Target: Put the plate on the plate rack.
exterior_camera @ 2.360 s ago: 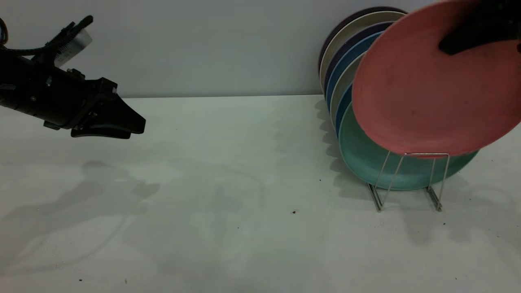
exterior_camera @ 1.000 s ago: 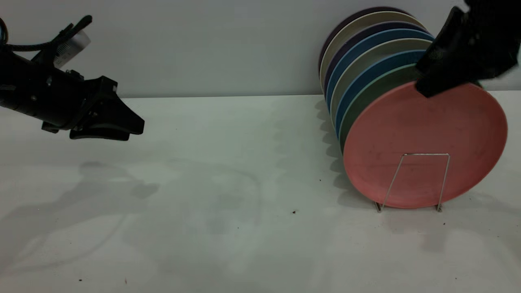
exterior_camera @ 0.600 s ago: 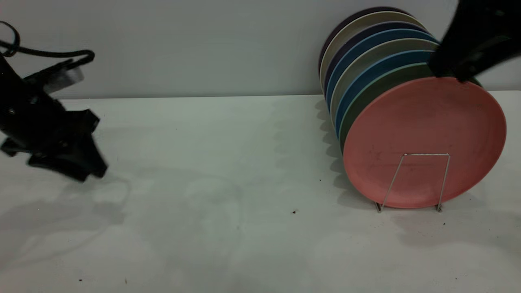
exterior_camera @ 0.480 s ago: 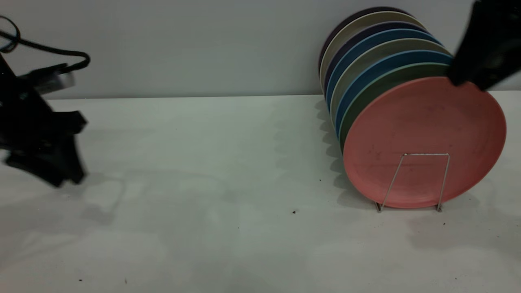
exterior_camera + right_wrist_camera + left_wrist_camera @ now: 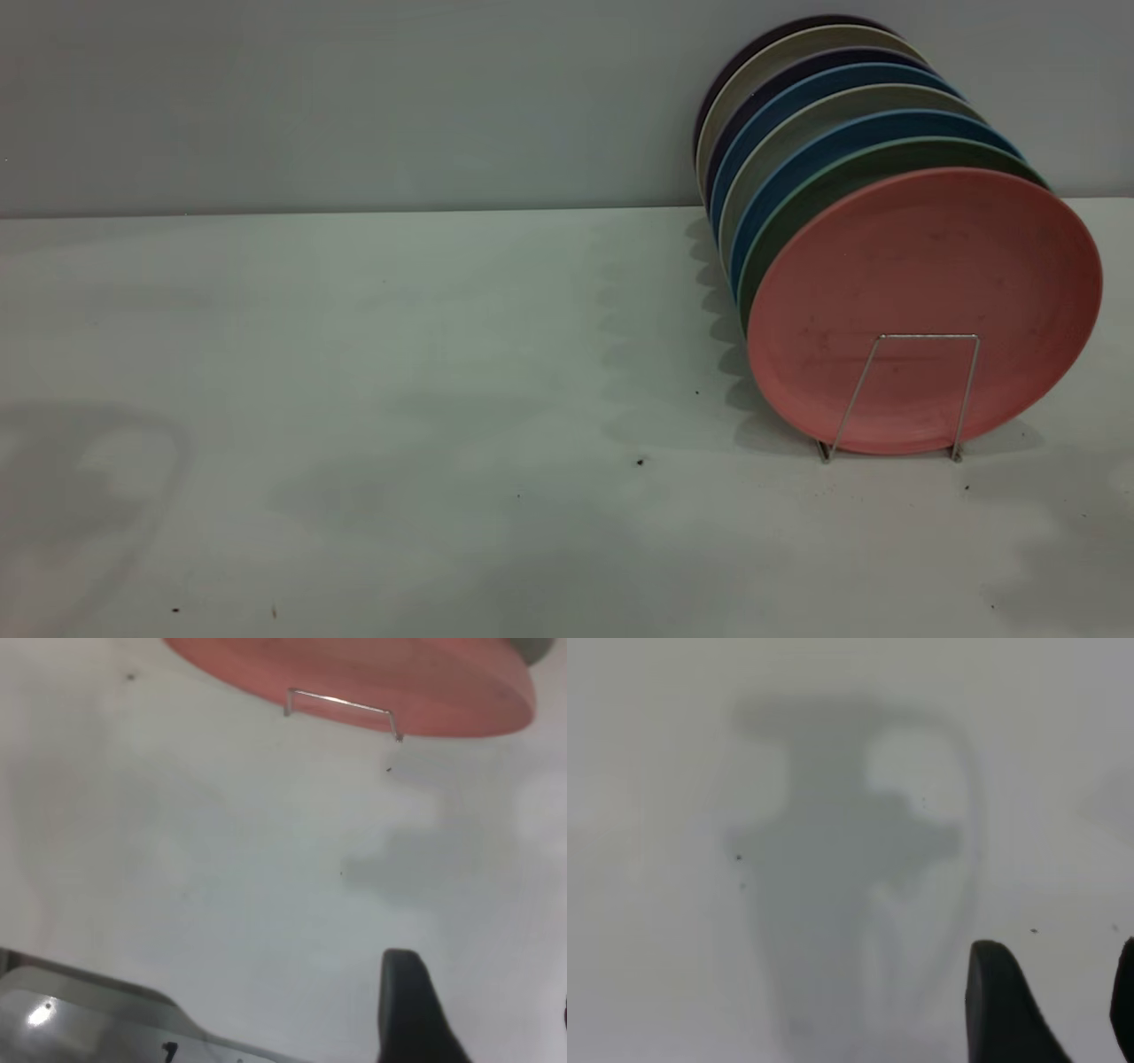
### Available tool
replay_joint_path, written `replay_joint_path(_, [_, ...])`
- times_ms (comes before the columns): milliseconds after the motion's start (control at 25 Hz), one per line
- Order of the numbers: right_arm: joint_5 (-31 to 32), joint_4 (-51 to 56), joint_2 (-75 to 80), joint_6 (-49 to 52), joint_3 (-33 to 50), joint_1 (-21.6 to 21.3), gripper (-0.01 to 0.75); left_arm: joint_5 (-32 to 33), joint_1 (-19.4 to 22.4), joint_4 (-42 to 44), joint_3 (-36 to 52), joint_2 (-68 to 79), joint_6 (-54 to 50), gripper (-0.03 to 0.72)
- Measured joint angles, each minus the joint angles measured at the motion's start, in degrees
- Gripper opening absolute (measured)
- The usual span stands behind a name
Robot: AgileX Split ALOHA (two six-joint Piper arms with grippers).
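**Exterior view: pink plate standing in the rack**

Exterior view shows the round salmon-pink plastic plate [image 5: 924, 306] standing upright at the front of the thin silver wire plate rack [image 5: 921, 390], leaning against a teal-green plate [image 5: 873, 164] behind it. Neither arm appears there. Each wrist camera shows two dark fingertips, part open over the white table [image 5: 399, 354], gripping nothing.

The table [image 5: 425, 354] is presenting a pale, matte surface, meeting the grey wall along its far edge. The plate rack [image 5: 904, 394] is standing directly on it near the far right corner, its front wire loop upright and its feet touching the surface. Small dark specks [image 5: 640, 462] are lying scattered towards the near edge.
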Motion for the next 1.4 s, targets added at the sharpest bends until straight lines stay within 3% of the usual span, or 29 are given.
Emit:
replay_joint_path(600, [8.6, -0.3, -41.0, 0.3, 17.1, 0.0, 0.430, 2.5, 0.0, -2.4, 25.3, -44.3, -0.6, 0.358])
replay_joint_path(1000, [8.6, -2.2, -59.8, -0.3, 29.5, 0.0, 0.430, 9.4, 0.0, -2.4, 35.2, -67.3, -2.2, 0.391])
replay_joint_path(1400, [4.0, -4.3, -67.2, -2.0, 37.5, 0.0, 0.430, 10.1, 0.0, 1.0, 40.4, -75.8, -2.0, 0.428])
